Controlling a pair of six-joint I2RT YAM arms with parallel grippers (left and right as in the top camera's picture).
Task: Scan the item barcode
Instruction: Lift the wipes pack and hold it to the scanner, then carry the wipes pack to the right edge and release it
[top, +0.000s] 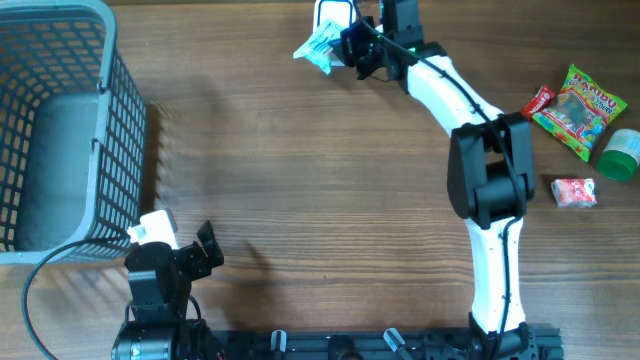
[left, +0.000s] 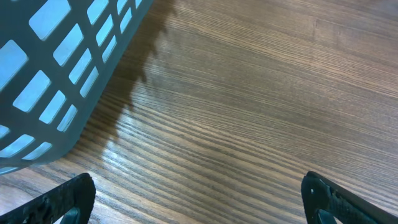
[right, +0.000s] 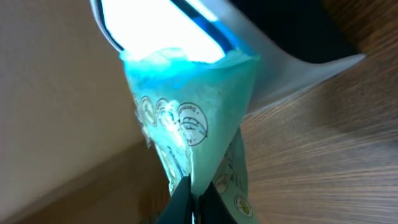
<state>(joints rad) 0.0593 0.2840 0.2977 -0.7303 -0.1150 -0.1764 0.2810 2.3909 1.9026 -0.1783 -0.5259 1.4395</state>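
So the right hand (top: 343, 48) is pinched shut on the bottom corner of a teal snack packet (top: 318, 42), holding it right up against the scanner (top: 333, 12). In the wrist view the top edge of the packet sits just under the scanner's lit window, maybe touching it, hard to say. I can't make out a barcode from here, just little round printed logos. The left hand (top: 205, 250) is wide open with nothing in it, well away from the scanner, low over the wood counter (top: 300, 180). The grey basket (top: 120, 110) is far left of the scanner. Off to the scanner's right are a Haribo bag (top: 580, 108), a small red packet (top: 540, 100), a green round thing (top: 620, 155) and a red-and-white packet (top: 574, 192).
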